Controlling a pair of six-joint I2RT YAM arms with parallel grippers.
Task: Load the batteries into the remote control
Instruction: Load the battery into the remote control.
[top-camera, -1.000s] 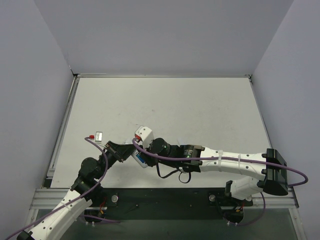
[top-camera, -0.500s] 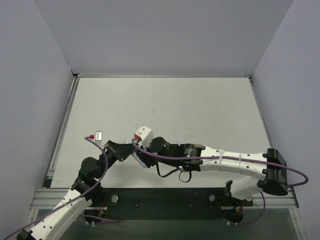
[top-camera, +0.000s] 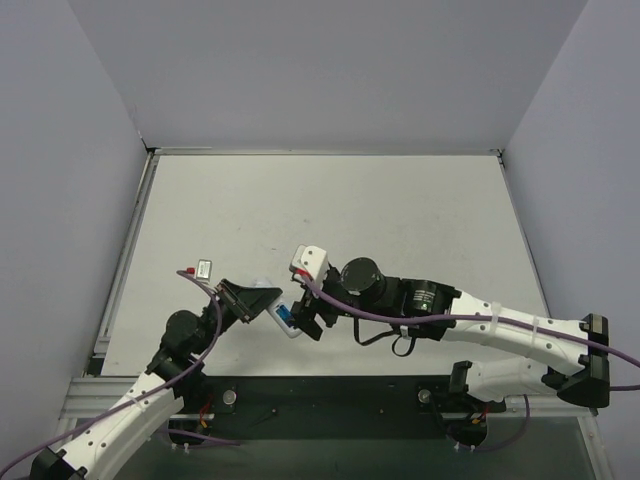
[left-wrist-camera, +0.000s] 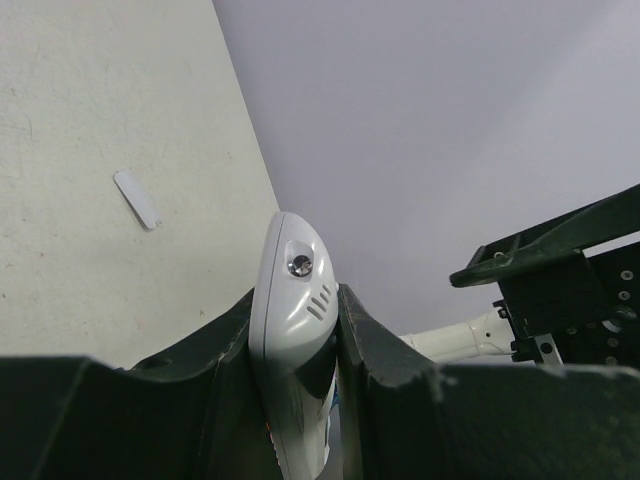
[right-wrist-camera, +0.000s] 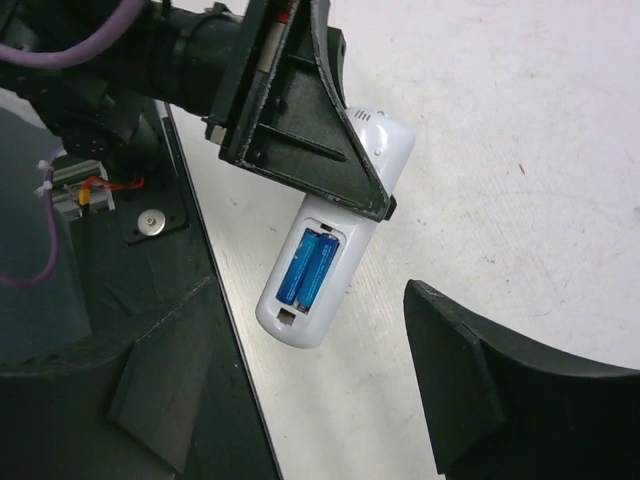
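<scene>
The left tool (top-camera: 262, 303) is clamped narrow on the remote control (right-wrist-camera: 330, 240). Its two dark fingers (left-wrist-camera: 225, 345) press the rounded upper end from both sides. It holds the remote above the near left part of the desk (top-camera: 350, 200), apart from the surface.

The right tool (top-camera: 308, 320) is spread wide and grips nothing. Its fingers (right-wrist-camera: 470, 365) stand on either side of the remote's free lower end without touching it.

The remote's plain back faces the right wrist camera, and its compartment is uncovered. The batteries (right-wrist-camera: 308, 268) lie in it side by side, lengthwise and touching each other, filling the bay.

The remote's free end hangs close to the desk's near edge, where the dark rail (top-camera: 330, 395) begins. Pale desk spreads far and right of both tools, up to the walls (top-camera: 330, 70) on the left, far and right sides.

In all there are two blue batteries, one remote, two tools, and one small white strip (left-wrist-camera: 137, 198) lying flat on the desk beyond the left tool.
</scene>
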